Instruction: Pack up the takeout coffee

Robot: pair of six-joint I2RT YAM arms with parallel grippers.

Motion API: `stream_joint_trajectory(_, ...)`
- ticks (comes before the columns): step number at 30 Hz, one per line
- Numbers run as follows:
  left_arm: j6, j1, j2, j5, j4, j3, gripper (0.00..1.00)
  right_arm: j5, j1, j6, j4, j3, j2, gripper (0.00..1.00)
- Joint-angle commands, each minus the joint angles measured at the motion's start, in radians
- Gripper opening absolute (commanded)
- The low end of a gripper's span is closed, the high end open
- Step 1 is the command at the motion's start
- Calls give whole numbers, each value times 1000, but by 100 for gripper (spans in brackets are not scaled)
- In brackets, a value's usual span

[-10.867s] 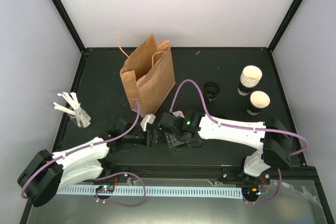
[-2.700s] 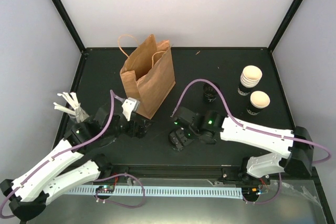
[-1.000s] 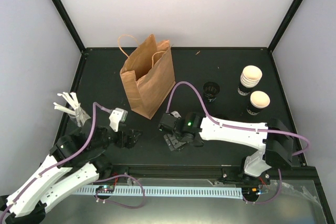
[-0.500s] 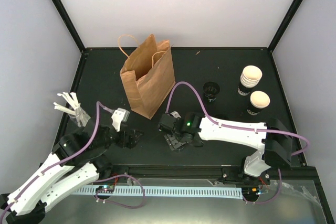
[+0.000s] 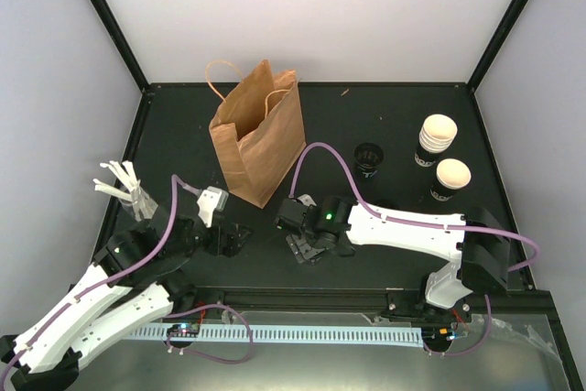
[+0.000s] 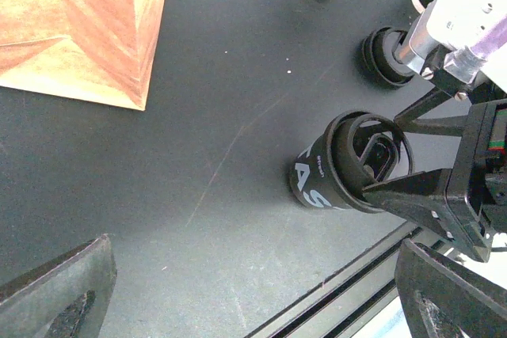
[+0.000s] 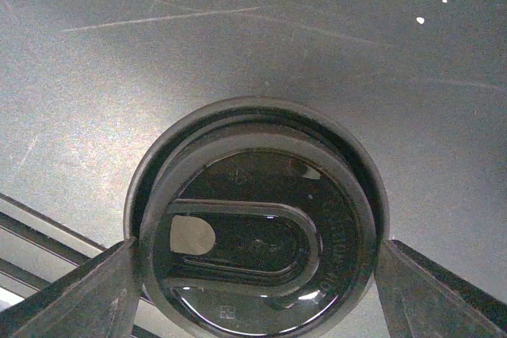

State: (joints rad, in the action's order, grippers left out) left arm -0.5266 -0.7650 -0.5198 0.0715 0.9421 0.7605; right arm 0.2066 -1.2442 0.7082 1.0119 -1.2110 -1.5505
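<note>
L gripper nudged fwd since half a sec ago.
Small black paper cup w/ white print, cream-white inside, sits far R by nested cup stack. R gripper straddles lidded black cup; can't tell if clamped. L gripper spread wide, empty.

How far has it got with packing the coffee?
Done: a lid sits on the black cup. In hand: the right pincer straddles that lid; the left pincer hangs open nearby, empty. Left: the cup stands on the table, not yet in the paper bag.
</note>
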Motion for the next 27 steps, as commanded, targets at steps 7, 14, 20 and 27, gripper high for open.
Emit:
stream_joint_trajectory(7, 3, 7, -18, 10, -35, 18, 99, 15, -5, -18, 14, -44, -33, 81)
stream_joint_trajectory(14, 9, 6, -35, -26, -26, 46, 99, 23, -6, -13, 25, -60, -14, 76)
stream_joint_trajectory(20, 11, 9, -46, -43, -20, 56, 99, 39, -5, -17, 36, -82, -18, 76)
stream_joint_trajectory(27, 24, 28, -60, -75, -39, 68, 99, 71, 13, -39, 53, -100, -14, 76)
